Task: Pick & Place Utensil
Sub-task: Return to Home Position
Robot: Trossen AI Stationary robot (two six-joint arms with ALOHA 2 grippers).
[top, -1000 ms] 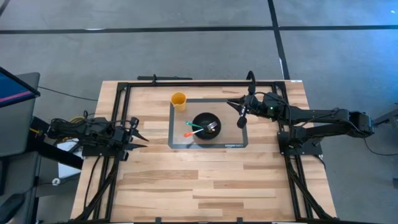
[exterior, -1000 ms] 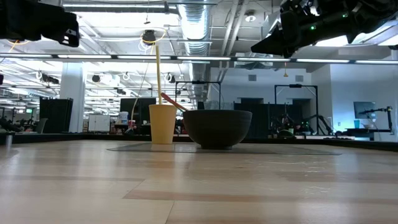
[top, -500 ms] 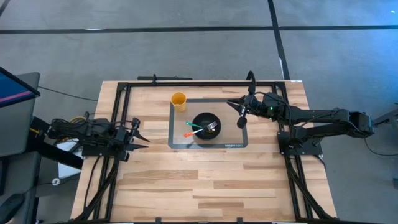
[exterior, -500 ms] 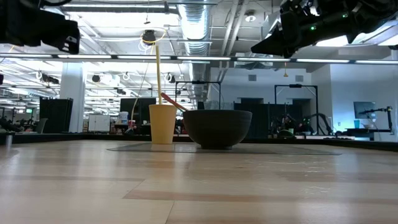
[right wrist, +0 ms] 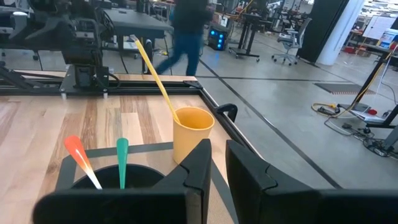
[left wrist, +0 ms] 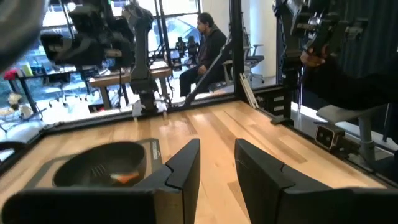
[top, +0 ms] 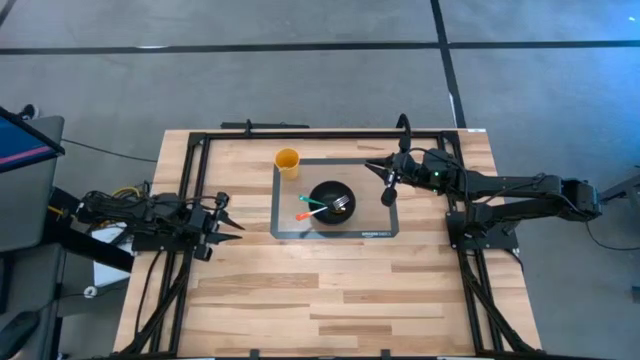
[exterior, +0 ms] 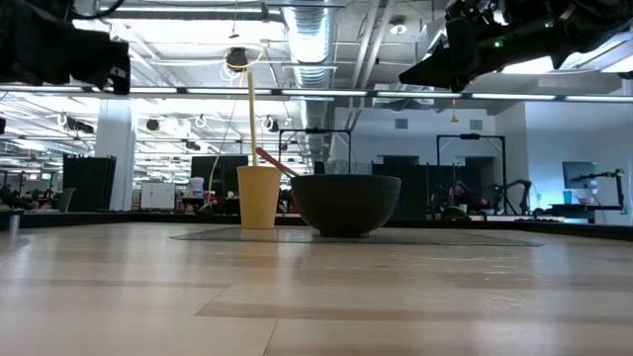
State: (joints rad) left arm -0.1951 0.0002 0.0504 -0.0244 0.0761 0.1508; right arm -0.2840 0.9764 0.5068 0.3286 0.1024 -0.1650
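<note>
A black bowl [top: 331,200] sits on a grey mat [top: 375,222]. An orange-handled silver fork and a green-handled utensil lean on the bowl's rim, heads inside. A yellow cup [top: 288,161] stands on the mat's far-left corner with a long yellow stick [right wrist: 155,74] in it. My left gripper [top: 232,218] hovers open above the table's left side, pointing at the bowl [left wrist: 99,163]. My right gripper [top: 372,166] hangs slightly open above the mat's far-right part, facing the cup [right wrist: 193,134].
Black frame rails [top: 330,131] run along the table's far and side edges. Bare wood lies across the near half of the table [top: 330,300]. People show in the room beyond the table in both wrist views.
My left gripper has moved a little toward the table's right, toward the bowl. The right arm, bowl, cup and utensils have kept still.
</note>
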